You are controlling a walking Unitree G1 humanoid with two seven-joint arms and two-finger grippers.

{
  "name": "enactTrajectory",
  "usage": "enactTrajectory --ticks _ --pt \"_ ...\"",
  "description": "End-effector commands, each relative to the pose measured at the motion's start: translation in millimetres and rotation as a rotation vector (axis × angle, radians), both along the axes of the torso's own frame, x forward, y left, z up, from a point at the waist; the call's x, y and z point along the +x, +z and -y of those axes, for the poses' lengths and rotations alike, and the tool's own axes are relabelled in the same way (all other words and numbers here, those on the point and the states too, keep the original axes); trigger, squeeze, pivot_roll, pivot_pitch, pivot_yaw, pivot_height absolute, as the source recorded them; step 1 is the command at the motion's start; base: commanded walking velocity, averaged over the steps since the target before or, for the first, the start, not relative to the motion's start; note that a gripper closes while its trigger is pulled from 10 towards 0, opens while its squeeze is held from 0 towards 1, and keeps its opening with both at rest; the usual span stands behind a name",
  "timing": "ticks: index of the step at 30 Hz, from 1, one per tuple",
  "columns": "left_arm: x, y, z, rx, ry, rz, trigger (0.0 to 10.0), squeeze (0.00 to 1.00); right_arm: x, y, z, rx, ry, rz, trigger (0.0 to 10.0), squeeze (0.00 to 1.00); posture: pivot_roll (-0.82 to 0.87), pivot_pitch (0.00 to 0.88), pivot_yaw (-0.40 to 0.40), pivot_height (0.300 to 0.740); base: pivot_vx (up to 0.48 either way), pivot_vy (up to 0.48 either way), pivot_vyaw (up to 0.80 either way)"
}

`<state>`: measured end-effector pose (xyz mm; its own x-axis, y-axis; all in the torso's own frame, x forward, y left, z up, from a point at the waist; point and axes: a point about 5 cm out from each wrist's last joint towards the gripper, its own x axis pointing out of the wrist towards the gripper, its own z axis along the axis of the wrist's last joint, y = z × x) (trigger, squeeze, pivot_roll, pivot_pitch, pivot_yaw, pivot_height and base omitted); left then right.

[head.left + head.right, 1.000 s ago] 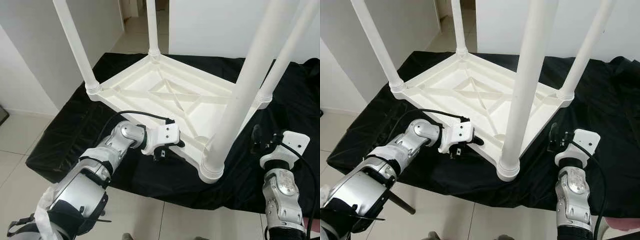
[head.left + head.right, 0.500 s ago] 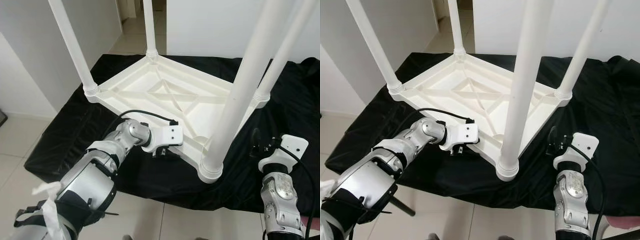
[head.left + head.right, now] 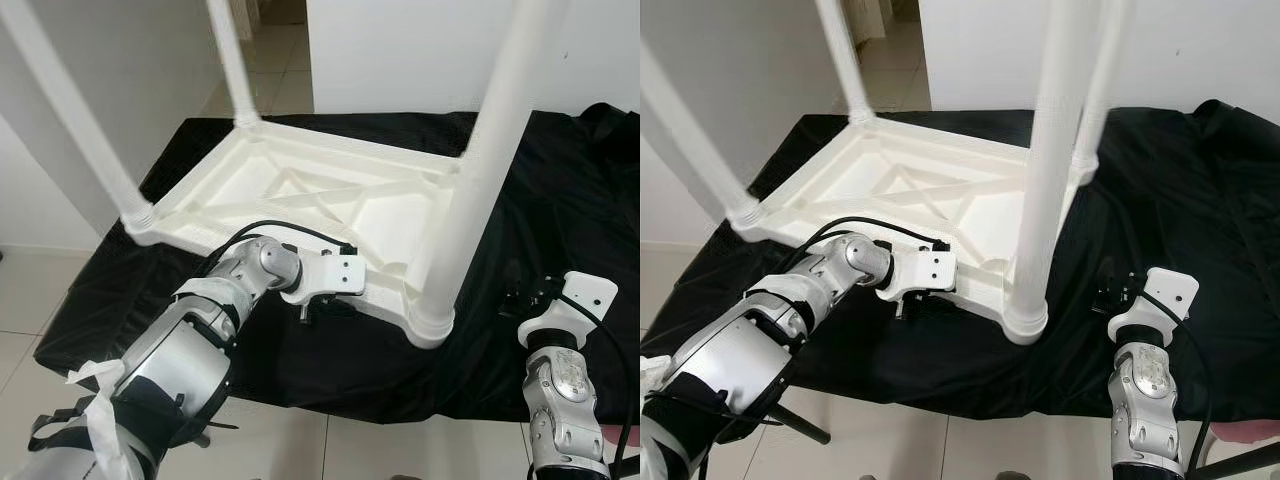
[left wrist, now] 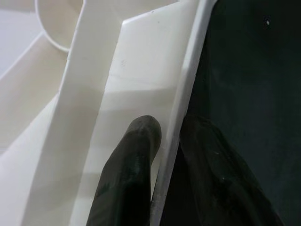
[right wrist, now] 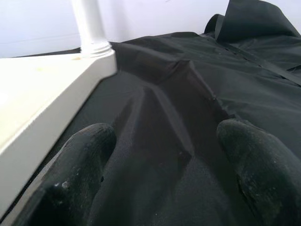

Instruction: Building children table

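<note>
A white plastic children's table point(image 3: 300, 190) lies upside down on a black cloth point(image 3: 570, 200), its several round legs pointing up. The nearest leg point(image 3: 480, 170) rises from the near right corner. My left gripper point(image 3: 325, 305) is shut on the table's near rim. In the left wrist view one finger point(image 4: 136, 150) lies inside the rim point(image 4: 188, 84) and the other outside it, against the cloth. Right of the near corner my right gripper point(image 3: 520, 292) stands open just over the cloth point(image 5: 169, 94), apart from the table's edge point(image 5: 42, 94), with nothing between its fingers.
The cloth covers a low surface whose front edge point(image 3: 330, 385) runs just before me, with pale tiled floor point(image 3: 300, 440) below. White walls point(image 3: 400, 50) stand behind, and an open passage point(image 3: 275, 60) lies at the back left.
The table has turned on the cloth, its near left corner swinging left and toward me, with my left gripper still on the rim. The view has shifted too. The right gripper has hardly moved.
</note>
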<state>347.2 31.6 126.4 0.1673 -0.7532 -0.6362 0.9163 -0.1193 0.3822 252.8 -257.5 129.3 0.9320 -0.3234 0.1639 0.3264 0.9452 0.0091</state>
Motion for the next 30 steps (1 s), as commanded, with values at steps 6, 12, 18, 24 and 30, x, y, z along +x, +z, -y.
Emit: enactTrajectory --ticks 6,12,18,24,30 --pt "-1.2 -13 -10.0 -0.041 0.089 -0.052 10.0 0.00 -1.6 -3 -4.3 0.006 0.005 -0.013 10.0 0.00 -0.16 0.051 0.120 0.740 0.000 0.000 0.00" --pt "-0.7 -8 -8.8 -0.109 0.084 -0.053 10.0 1.00 -2.2 -2 -3.4 -0.002 -0.003 -0.003 10.0 0.00 -0.16 0.051 0.117 0.740 0.000 0.000 0.00" --pt "3.4 2 -19.4 -0.190 0.095 -0.050 10.0 0.00 -6.9 3 -6.1 0.013 0.004 0.056 10.0 0.00 -0.15 0.052 0.117 0.740 0.000 0.000 0.00" --pt "10.2 17 -33.4 -0.328 0.154 -0.071 10.0 0.00 -9.2 5 -14.5 0.027 0.027 0.084 10.0 0.00 -0.14 0.051 0.104 0.740 0.000 0.000 0.00" --pt "14.7 30 -45.1 -0.448 0.216 -0.025 10.0 0.00 -8.3 2 -14.4 0.047 -0.013 0.073 10.0 0.00 -0.13 0.053 0.097 0.740 0.000 0.000 0.00"
